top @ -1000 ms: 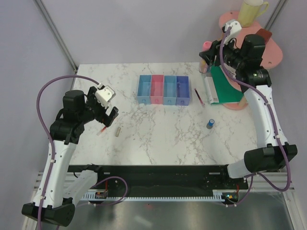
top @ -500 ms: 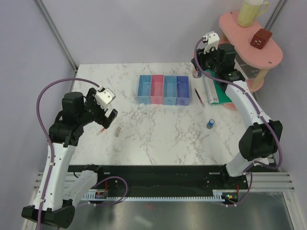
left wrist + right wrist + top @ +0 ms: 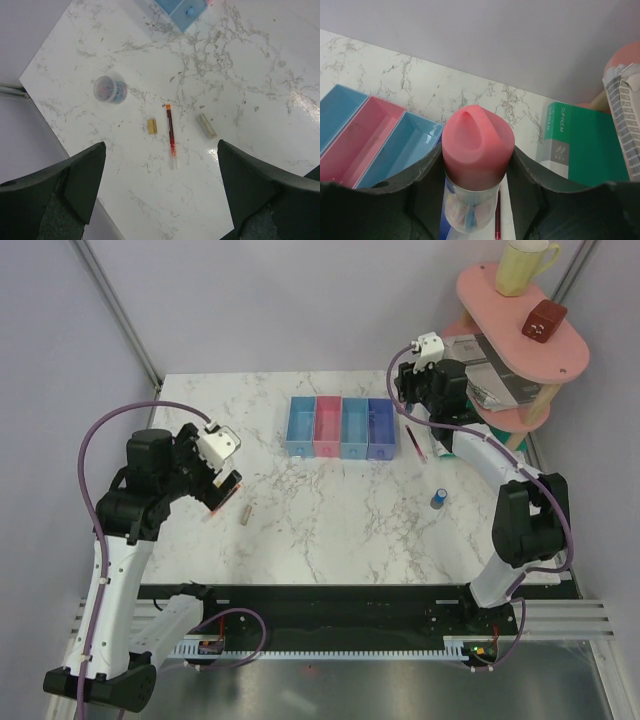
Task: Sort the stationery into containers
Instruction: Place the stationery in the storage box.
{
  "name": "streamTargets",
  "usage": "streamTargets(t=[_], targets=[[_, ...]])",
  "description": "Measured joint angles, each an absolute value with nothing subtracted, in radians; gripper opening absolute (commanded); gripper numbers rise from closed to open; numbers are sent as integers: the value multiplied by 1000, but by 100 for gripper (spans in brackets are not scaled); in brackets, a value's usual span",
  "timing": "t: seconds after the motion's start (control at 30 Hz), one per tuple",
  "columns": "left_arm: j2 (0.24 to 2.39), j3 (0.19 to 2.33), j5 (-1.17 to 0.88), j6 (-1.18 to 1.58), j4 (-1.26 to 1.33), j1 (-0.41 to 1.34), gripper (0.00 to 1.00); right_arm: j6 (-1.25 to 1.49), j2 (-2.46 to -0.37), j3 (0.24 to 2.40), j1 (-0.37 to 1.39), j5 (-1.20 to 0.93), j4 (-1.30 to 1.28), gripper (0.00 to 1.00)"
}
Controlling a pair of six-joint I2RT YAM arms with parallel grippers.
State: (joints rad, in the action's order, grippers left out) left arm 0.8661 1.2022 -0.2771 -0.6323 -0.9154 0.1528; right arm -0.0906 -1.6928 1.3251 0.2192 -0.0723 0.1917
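Left gripper (image 3: 161,147): jaws spread wide, gripping nothing. We see the thin red pen (image 3: 171,135) on the marble midway between them, the grey-brown stick (image 3: 207,126) nearer the view-right jaw and a small tan block (image 3: 152,126) nearer the view-left one. Right gripper (image 3: 477,167): jaws clamped on the pink-capped tube (image 3: 478,137), with the bins (image 3: 370,135) off to their left.

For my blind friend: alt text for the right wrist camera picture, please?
The right pincer grips a pink-capped tube between its fingers. Beyond, on the marble table, sit a blue bin, a pink-red bin, a light blue bin and a green clip file.
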Motion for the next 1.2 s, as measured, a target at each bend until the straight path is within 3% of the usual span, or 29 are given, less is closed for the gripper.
streamTargets(t=[0.6, 1.2], targets=[[967, 1393, -214, -759, -1119, 153, 100, -83, -1968, 1346, 256, -89, 422, 0], [979, 1398, -246, -768, -1130, 153, 100, -75, -2098, 1428, 284, -28, 514, 0]])
